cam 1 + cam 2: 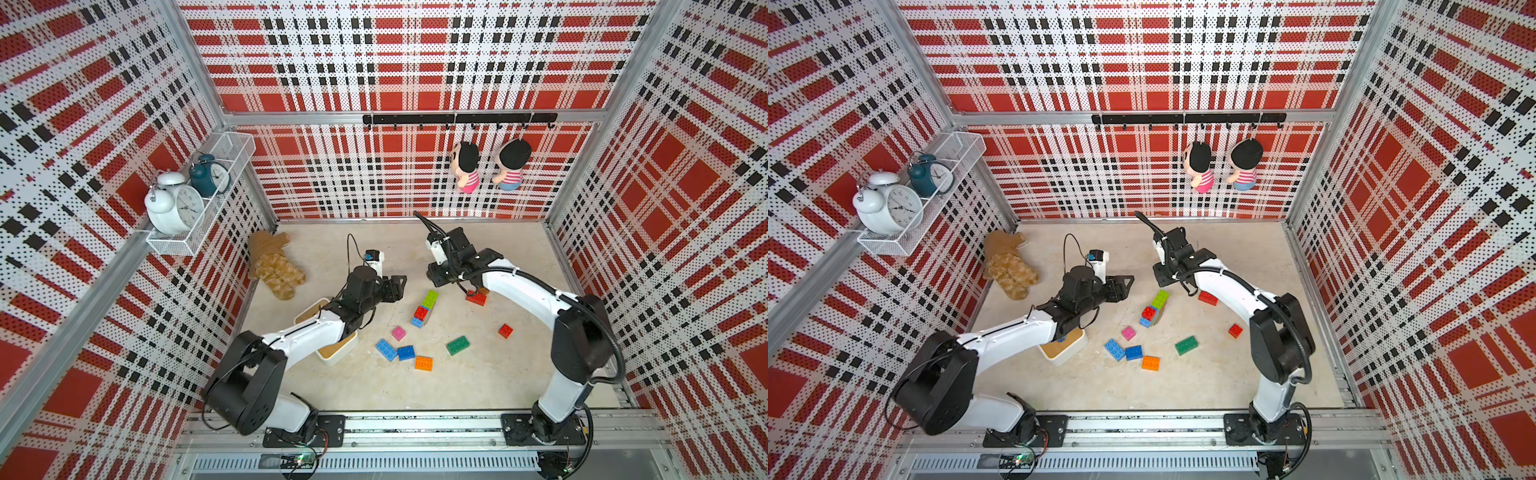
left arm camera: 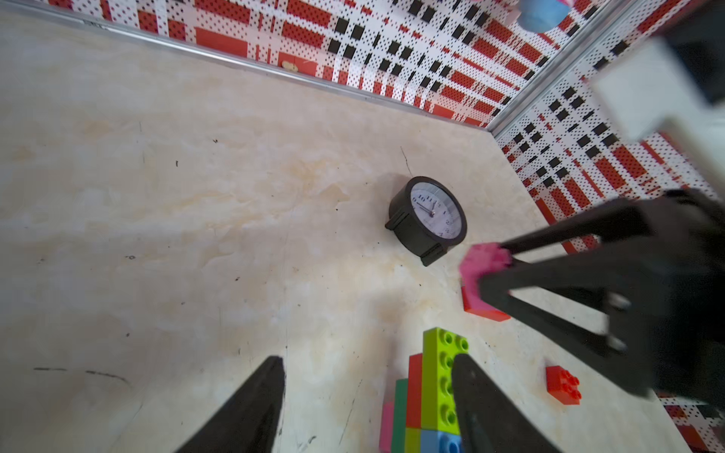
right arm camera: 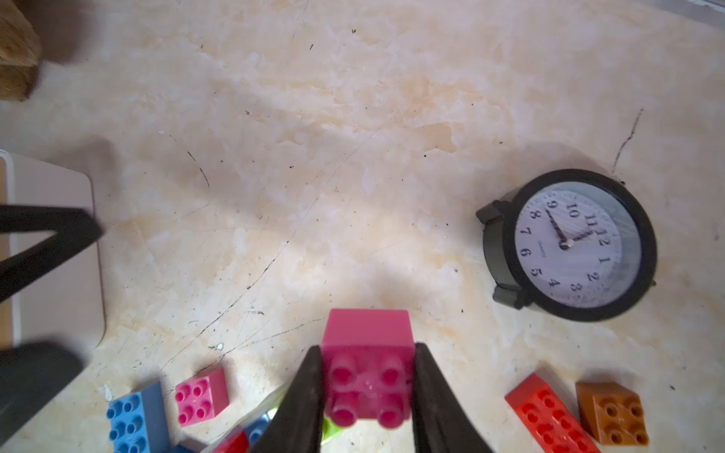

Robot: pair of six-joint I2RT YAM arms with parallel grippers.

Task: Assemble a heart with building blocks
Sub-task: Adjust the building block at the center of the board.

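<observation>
1. Your right end effector (image 3: 367, 348) is clamped on a pink block (image 3: 367, 329). One finger presses each side face, and the studs face the wrist camera.
2. That pink block seems to hang clear of the tabletop (image 3: 353, 157). The left wrist view is blurred there, so you cannot judge the gap.
3. In the right wrist view, a long red block (image 3: 549, 419) and a brown block (image 3: 612, 412) lie side by side near the held piece.
4. Your left end effector (image 2: 367, 359) has its fingers spread apart and grips nothing.
5. One of its fingers (image 2: 482, 404) crosses the edge of the part-built stack (image 2: 427, 392) in the left wrist view. They do not touch.
6. Both top views show the part-built stack (image 1: 424, 309) lying on the tabletop between the two arms. A lime-green block (image 1: 430, 298) is at its far end, then a red piece, with a blue one nearest the rail.
7. Nearer the rail, these lie loose and apart:
   - a loose pink block (image 1: 398, 333)
   - two blue blocks (image 1: 386, 350)
   - an orange block (image 1: 423, 363)
   - a green block (image 1: 457, 345)
   - a small red block (image 1: 505, 331)
8. A black clock (image 3: 569, 245) sits on the tabletop near the right end effector.
9. A white box (image 1: 338, 353) lies under your left arm.
</observation>
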